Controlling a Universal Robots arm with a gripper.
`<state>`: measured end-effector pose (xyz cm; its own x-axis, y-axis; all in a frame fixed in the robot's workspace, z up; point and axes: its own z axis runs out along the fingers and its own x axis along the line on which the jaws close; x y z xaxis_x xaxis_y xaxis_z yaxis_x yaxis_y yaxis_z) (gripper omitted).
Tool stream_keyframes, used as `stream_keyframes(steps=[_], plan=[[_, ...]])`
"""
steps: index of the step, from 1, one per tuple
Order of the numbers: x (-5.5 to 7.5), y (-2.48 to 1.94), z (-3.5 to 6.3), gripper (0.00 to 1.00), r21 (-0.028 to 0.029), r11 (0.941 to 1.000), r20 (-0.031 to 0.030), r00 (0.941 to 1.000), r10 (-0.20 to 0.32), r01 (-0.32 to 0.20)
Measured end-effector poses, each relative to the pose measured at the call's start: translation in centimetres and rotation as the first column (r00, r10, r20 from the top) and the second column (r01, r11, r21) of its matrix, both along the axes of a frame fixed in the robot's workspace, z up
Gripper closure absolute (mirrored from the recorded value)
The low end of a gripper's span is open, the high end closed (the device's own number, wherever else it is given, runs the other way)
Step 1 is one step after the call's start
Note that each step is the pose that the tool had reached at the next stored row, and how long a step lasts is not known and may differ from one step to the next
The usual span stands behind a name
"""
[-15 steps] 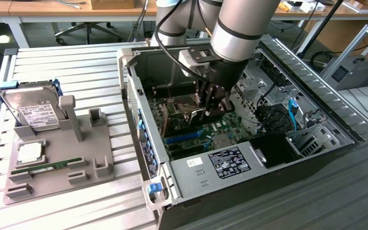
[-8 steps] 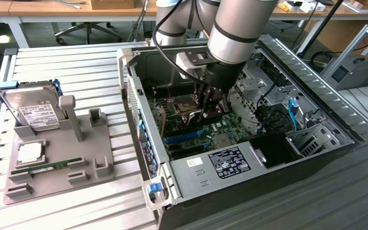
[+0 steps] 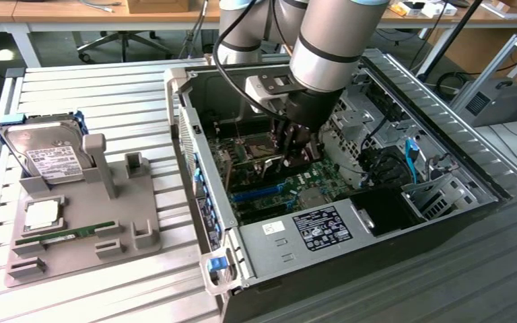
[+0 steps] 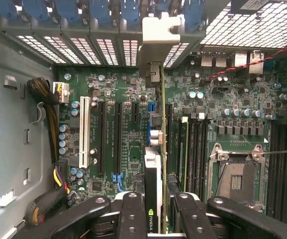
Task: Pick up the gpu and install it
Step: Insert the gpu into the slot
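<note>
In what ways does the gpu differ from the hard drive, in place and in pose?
Place: the gpu is gripped between the fingers inside the computer case; the hard drive sits on the gray holder outside it.
Pose: the gpu stands on edge over the motherboard; the hard drive stands on edge too, tilted a little, with its white label to the side.
Both are flat, thin parts.

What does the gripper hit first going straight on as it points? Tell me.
The gpu in the gripper would meet the motherboard first, probably at a black expansion slot; depth is unclear.
</note>
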<state>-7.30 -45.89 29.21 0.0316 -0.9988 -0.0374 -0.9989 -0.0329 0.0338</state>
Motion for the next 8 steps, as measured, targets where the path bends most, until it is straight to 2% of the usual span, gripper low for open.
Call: stream_keyframes(steps=[8], plan=[[-0.26, -0.01, -0.07, 0.73, -0.0002, 1.0, -0.0001, 1.0, 0.0, 0.0]])
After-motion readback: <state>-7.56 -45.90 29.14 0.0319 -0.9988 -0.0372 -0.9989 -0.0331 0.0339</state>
